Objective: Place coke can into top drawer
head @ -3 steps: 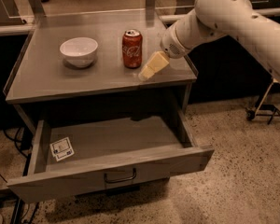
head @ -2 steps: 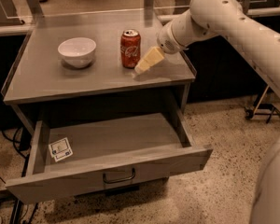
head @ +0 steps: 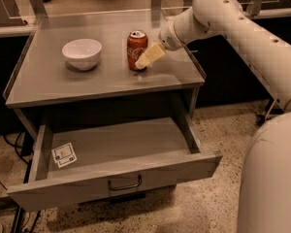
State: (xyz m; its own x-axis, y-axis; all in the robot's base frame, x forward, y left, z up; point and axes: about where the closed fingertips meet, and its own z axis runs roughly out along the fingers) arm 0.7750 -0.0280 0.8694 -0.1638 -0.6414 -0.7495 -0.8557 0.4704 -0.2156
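Observation:
The coke can [head: 135,48], red with a silver top, stands upright on the grey cabinet top [head: 48,81], right of centre. My gripper [head: 150,56] reaches in from the right on the white arm [head: 218,13] and sits right against the can's right side, overlapping its lower edge. I cannot tell whether it grips the can. The top drawer [head: 116,177] is pulled open below the cabinet top, with a dark handle [head: 124,184] on its front panel and a small white tag [head: 64,154] inside at the left.
A white bowl [head: 82,53] stands on the cabinet top, left of the can. The cabinet top has low raised side rims [head: 198,64]. A large white part of the robot [head: 271,178] fills the lower right. Speckled floor lies around the cabinet.
My gripper has moved left along the cabinet top, from a small gap beside the can to right against its right side. The can, bowl and drawer have not moved.

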